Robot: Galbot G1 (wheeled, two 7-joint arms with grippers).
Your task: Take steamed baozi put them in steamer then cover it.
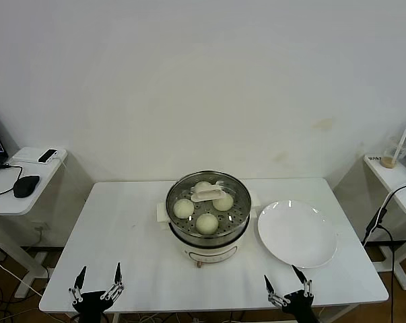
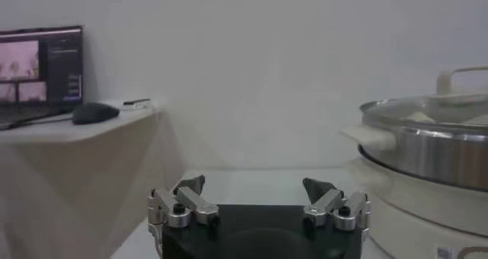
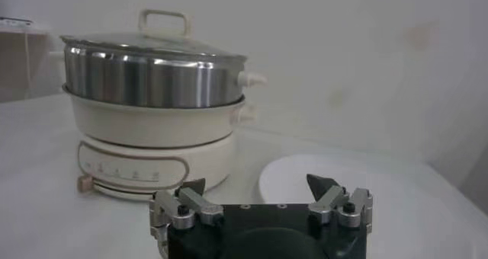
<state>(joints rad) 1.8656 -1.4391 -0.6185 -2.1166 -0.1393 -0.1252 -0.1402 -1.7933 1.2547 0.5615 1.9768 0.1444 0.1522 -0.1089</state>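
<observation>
The steel steamer stands mid-table on its white base. Several cream-white baozi lie on its perforated tray. The clear glass cover with a cream handle sits on the pot. The steamer also shows in the left wrist view and in the right wrist view. My left gripper is open and empty at the table's front left edge. My right gripper is open and empty at the front right edge, near the plate.
An empty white plate lies right of the steamer; it also shows in the right wrist view. A side table with a mouse stands at the left. Another side table with a cup stands at the right.
</observation>
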